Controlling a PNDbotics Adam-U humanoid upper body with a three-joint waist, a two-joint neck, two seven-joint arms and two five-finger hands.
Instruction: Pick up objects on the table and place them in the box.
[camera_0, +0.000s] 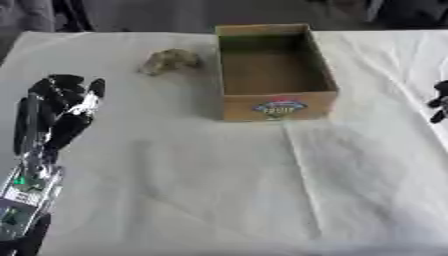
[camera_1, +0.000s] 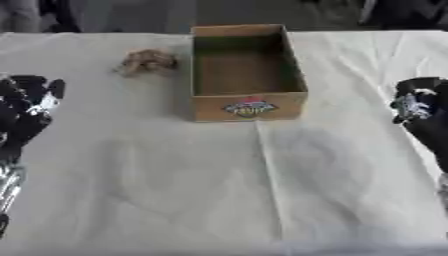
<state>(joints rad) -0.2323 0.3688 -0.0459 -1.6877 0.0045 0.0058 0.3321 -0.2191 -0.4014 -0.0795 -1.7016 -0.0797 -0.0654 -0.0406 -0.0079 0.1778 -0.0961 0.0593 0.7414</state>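
An open cardboard box (camera_0: 278, 102) with a coloured label on its front wall stands at the far middle of the white-clothed table; it looks empty inside. A small lumpy tan object (camera_0: 170, 61) lies on the cloth just left of the box. My left hand (camera_0: 54, 111) hangs over the table's left side, fingers partly curled, well short of the tan object. At the right edge my right hand (camera_1: 423, 110) shows with its fingers curled, holding nothing.
The white cloth (camera_0: 227, 185) has folds running from the box toward the near edge. Dark shapes stand beyond the table's far edge.
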